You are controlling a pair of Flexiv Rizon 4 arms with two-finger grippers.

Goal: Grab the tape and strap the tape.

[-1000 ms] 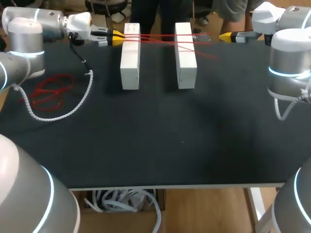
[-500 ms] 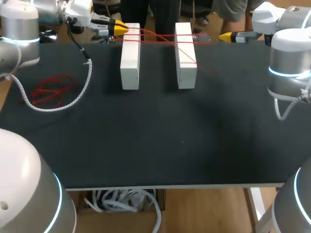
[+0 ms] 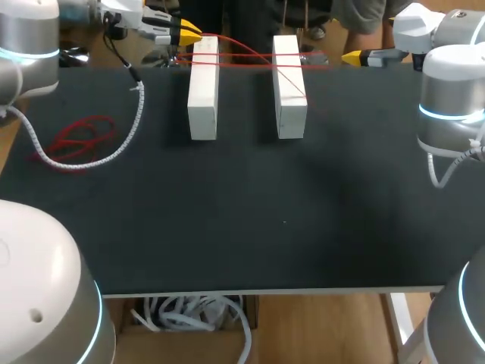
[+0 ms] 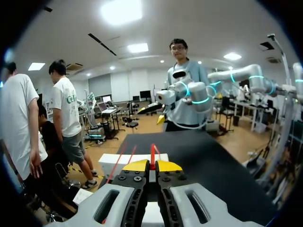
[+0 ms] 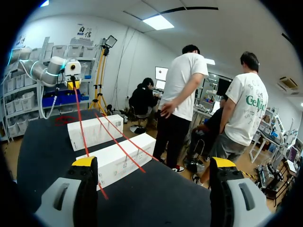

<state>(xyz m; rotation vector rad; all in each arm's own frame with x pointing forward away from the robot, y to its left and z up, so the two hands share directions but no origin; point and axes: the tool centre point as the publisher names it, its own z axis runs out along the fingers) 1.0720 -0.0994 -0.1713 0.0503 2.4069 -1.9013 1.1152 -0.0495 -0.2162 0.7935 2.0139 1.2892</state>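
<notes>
Two white blocks (image 3: 203, 89) (image 3: 289, 87) lie side by side near the table's far edge. Red tape (image 3: 250, 59) runs in several strands across their far ends. My left gripper (image 3: 191, 34) hangs above the far end of the left block, shut on the tape. The left wrist view shows the tape (image 4: 152, 153) pinched between the closed yellow tips of that gripper (image 4: 152, 165). My right gripper (image 3: 352, 57) stands open beyond the right block, level with the strands. Between its wide fingers (image 5: 154, 163) nothing is held; the blocks (image 5: 120, 161) and tape (image 5: 118, 144) lie ahead of it.
A loose heap of red tape (image 3: 79, 140) lies at the left on the black table (image 3: 250, 220), with my left arm's white coiled cable (image 3: 114, 152) curving around it.
My left gripper has risen and drawn back toward the far edge, lifting its end of the tape over the left block. The right arm has not moved.
</notes>
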